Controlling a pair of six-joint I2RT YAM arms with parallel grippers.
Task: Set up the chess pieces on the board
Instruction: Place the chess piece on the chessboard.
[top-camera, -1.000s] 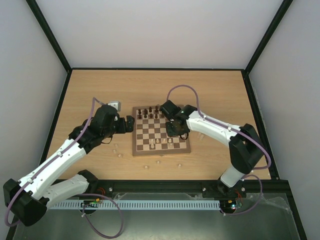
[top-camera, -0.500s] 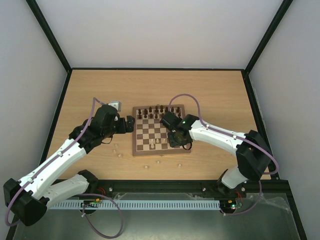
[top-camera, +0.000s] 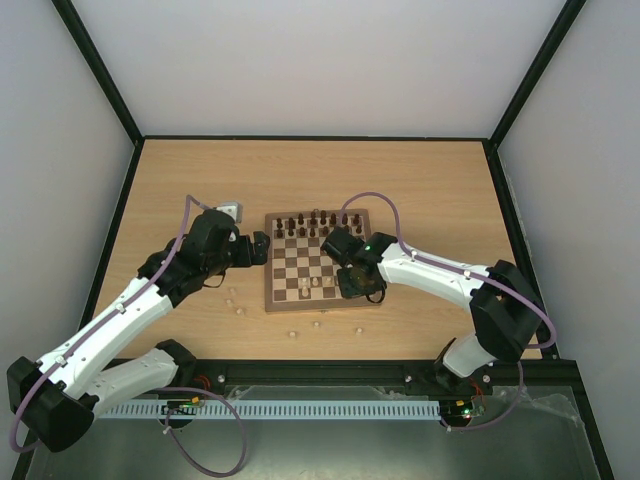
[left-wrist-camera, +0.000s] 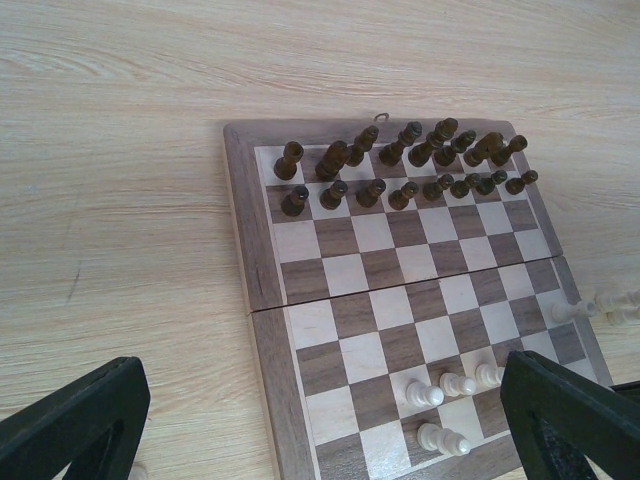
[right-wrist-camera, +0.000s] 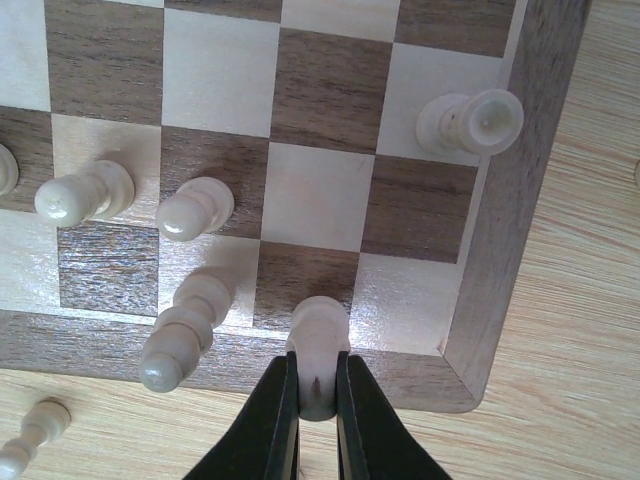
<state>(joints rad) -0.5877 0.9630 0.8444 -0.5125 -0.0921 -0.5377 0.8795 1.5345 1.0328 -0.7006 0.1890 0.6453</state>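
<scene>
The right end effector (right-wrist-camera: 315, 400) pinches a small cream piece (right-wrist-camera: 318, 330) by the near right corner of the checked board (left-wrist-camera: 262, 300). The left end effector (top-camera: 258, 250) gapes wide beside it, and dark pieces (left-wrist-camera: 400, 170) fill two far rows

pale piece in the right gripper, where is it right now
In the right wrist view, the pale piece is pinched in the right gripper at bottom centre, over a dark edge-row square of the board, one in from the corner.
</scene>
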